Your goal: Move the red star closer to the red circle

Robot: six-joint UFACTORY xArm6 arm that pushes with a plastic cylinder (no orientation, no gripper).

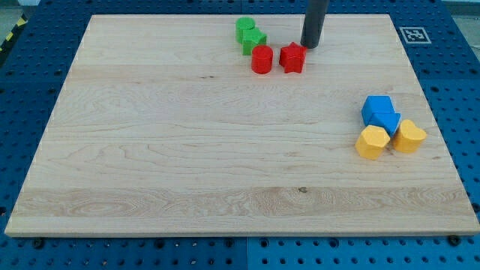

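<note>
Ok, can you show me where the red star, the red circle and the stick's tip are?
red star [292,58], camera view, middle of its top face.
red circle [262,58], camera view, middle of its top face.
my tip [310,46], camera view, the rod's very end.

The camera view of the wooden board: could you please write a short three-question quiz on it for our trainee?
1. True or false: the red star block lies on the view's right of the red circle block.
2. Where is my tip relative to the red star block? A) just above and right of it in the view B) far below it C) left of the red circle block
3. Fill in: the two yellow blocks lie beside the ___ blocks near the wooden board's right edge.

Key: 1 true; 2 A; 3 blue.
</note>
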